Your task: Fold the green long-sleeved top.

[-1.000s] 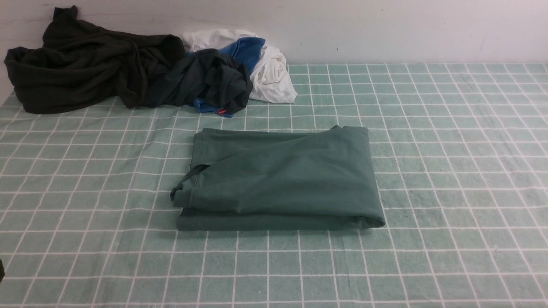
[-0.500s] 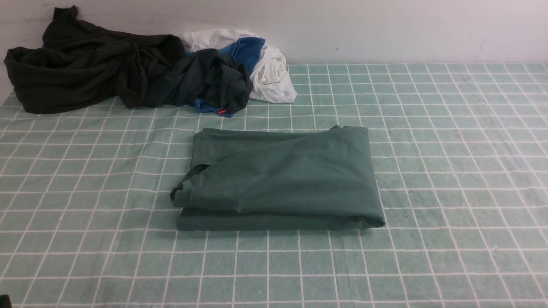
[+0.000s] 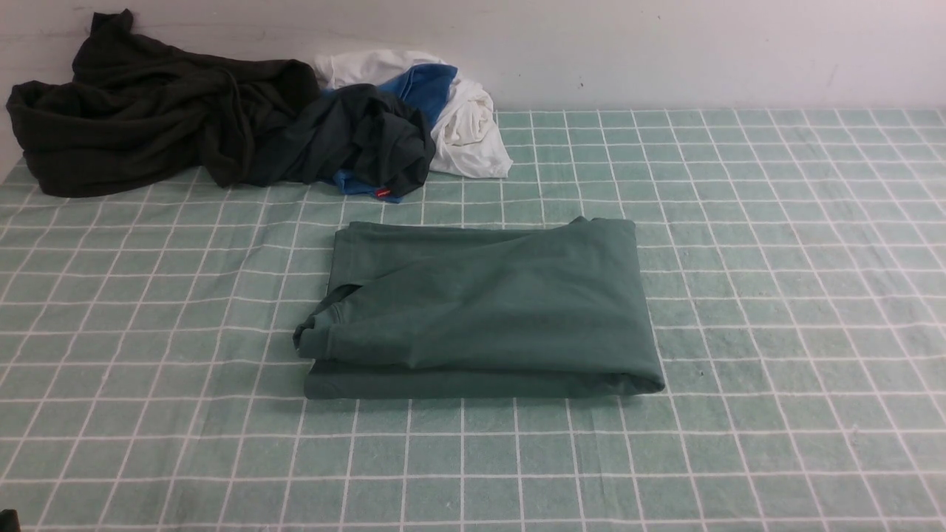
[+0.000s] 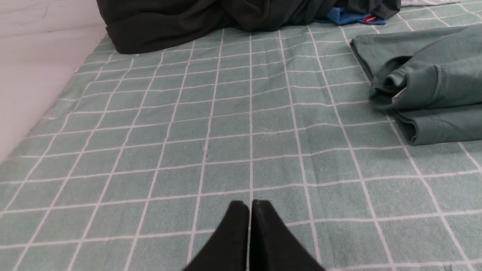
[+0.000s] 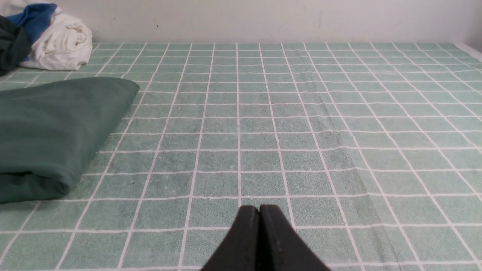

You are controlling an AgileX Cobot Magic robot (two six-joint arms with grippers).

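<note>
The only label in sight is a small red tag (image 3: 383, 193) on the dark charcoal-teal garment (image 3: 355, 140) at the back of the desk (image 3: 776, 222); any writing on it is too small to read. That garment lies heaped over a blue cloth (image 3: 425, 85) and touches a crumpled white cloth (image 3: 469, 129), with a bulkier black garment (image 3: 140, 118) piled to its left against the wall (image 3: 665, 52).

The green long-sleeved top (image 3: 480, 310) lies folded into a thick rectangle near the middle of the desk, on the green cloth with its white grid. A ribbed cuff or hem sticks out at its left side, probably a sleeve end, though the folds hide which. Nothing rests on it, and it lies apart from the heap behind.

The left claw (image 4: 250, 205) has its tips pressed together, empty, low over bare cloth well to the left of the top. The right claw (image 5: 260, 209) is likewise closed on nothing, over the cloth to the top's right.
</note>
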